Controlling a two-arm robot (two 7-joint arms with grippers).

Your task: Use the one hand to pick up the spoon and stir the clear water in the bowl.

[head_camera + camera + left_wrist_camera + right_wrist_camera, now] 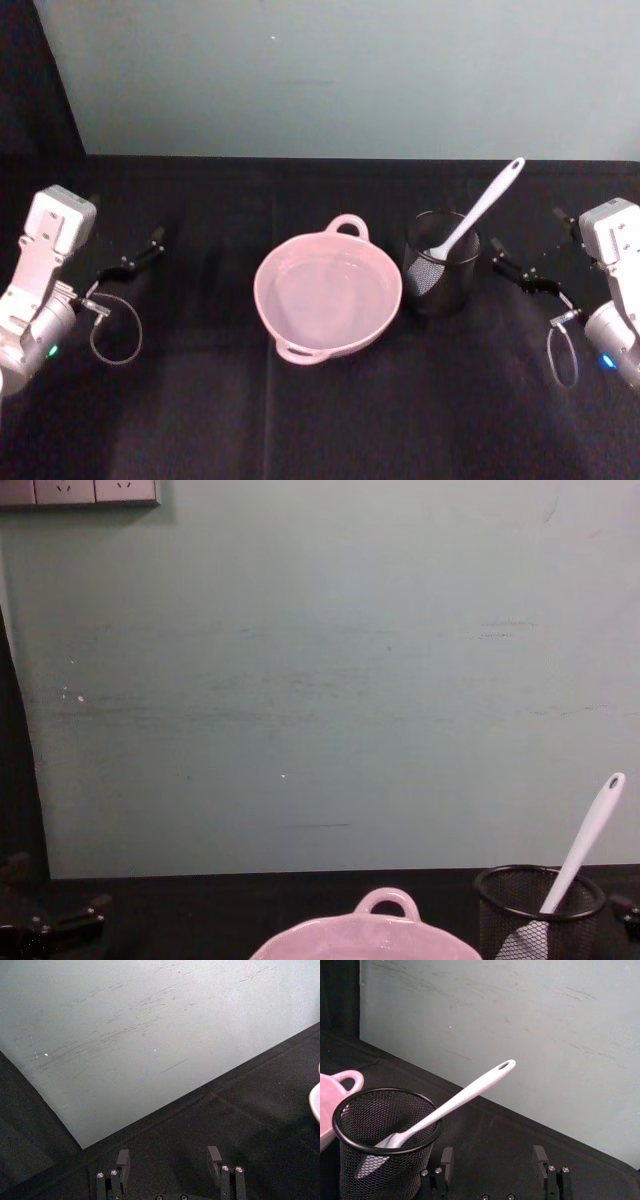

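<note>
Head view: stirring not yet begun

Right gripper [520,270] jaws gape empty near the mesh cup [440,288] holding the spoon [480,210], handle leaning out. Left gripper [132,262], also spread, sits parked far left. Bowl [382,278] water looks unstirred: grasp, lift and stir remain.

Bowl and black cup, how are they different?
The bowl is pink, wide and shallow; the mesh cup is black, narrow and tall. The bowl has solid walls; the mesh cup is see-through wire. The mesh cup holds the spoon; the bowl does not. Both stand on the table.
</note>
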